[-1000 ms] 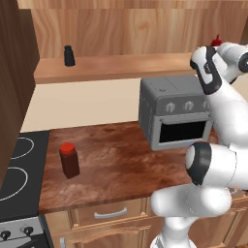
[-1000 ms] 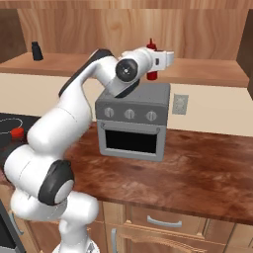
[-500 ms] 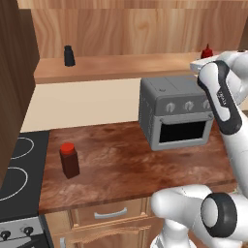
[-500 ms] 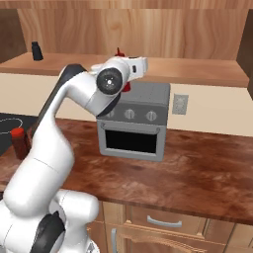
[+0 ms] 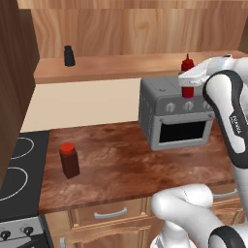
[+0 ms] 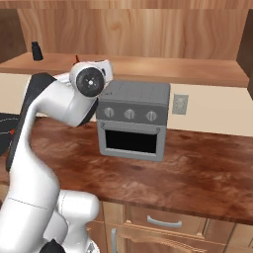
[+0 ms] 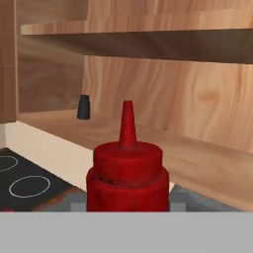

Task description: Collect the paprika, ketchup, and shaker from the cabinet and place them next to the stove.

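My gripper (image 5: 188, 80) is shut on the ketchup (image 5: 186, 64), a slim red squeeze bottle, and holds it upright in front of the grey toaster oven. The bottle rises close in the hand view as the ketchup (image 7: 127, 173), nozzle up. The black shaker (image 5: 68, 55) stands far left on the plank of the wood cabinet (image 5: 121, 68), also seen as the shaker (image 7: 84, 107) and the shaker (image 6: 36, 50). The paprika (image 5: 69, 160), a brown jar with a red cap, stands on the counter just right of the black stove (image 5: 14, 169).
The toaster oven (image 5: 177, 114) sits on the brown counter (image 5: 121, 164) below the shelf, right of centre. Drawers with metal handles (image 5: 111, 213) run under the counter. A dark cabinet side (image 5: 14, 72) closes off the left.
The arm has drawn the ketchup off the shelf's right end, leftward and a little down, to in front of the toaster oven. The shaker and paprika have not moved.
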Tool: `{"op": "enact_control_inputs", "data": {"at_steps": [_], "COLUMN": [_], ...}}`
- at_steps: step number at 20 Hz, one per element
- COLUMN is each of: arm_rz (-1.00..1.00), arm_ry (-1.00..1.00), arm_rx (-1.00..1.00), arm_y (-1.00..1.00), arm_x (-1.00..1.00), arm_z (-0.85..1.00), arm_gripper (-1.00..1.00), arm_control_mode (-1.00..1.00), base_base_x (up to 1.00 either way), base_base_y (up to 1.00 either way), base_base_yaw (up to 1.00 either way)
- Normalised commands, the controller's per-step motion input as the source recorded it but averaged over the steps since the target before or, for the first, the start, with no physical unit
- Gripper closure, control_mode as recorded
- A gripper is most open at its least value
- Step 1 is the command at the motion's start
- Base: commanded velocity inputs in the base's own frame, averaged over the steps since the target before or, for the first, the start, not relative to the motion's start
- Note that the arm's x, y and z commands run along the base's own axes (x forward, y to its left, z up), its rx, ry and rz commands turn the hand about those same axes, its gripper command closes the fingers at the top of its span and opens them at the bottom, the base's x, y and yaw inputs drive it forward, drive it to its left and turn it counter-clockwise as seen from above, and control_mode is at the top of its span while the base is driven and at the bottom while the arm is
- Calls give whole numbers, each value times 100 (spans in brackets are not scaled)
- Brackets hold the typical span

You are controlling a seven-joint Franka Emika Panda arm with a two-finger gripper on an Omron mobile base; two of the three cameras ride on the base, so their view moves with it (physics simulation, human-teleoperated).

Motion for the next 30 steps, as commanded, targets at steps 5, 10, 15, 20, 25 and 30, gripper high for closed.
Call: {"op": "enact_control_inputs", "data": {"at_steps": [5, 10, 15, 20, 25, 30], "arm_rz": [28, 25, 20, 17, 16, 12], "arm_ry": [0, 0, 3, 3, 0, 1], "arm_rx": [0, 1, 2, 1, 1, 1], "arm_y": [100, 95, 74, 63, 46, 28], "arm_x": [-59, -45, 8, 38, 44, 47], "arm_z": [-58, -68, -54, -53, -42, -25], "arm_gripper": [100, 100, 100, 100, 100, 100], "arm_control_mode": [-100, -100, -100, -100, -100, -100], "base_base_x": [0, 0, 0, 0, 0, 0], "base_base_y": [0, 0, 0, 0, 0, 0], "base_base_yaw": [0, 0, 0, 0, 0, 0]}}
